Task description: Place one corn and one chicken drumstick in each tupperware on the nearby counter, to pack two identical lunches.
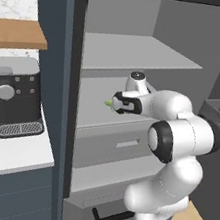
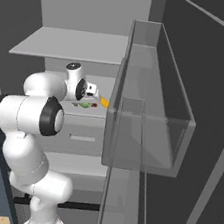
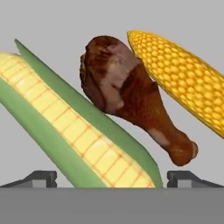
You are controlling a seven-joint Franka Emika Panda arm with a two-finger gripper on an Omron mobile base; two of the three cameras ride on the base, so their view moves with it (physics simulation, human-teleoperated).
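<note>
Hand view: husked corn (image 3: 78, 131) lies on a long diagonal from upper left to lower right, between the spread fingertips (image 3: 41, 178). The drumstick (image 3: 131, 96) sits just beside it, meaty end upper left, bone end lower right. The yellow cob (image 3: 183, 74) slants the same way. All rest on a plain grey shelf (image 1: 96, 112) inside a dark cabinet. Gripper (image 3: 111, 179) open, holding nothing. No readable markings. A coffee machine (image 1: 15, 96) stands on the white counter (image 1: 8, 153).

An open dark grey fridge (image 1: 62, 73) holds pale grey shelves (image 1: 136, 53); a black coffee machine (image 1: 15, 96) stands beside it under a wooden shelf (image 1: 18, 33).
</note>
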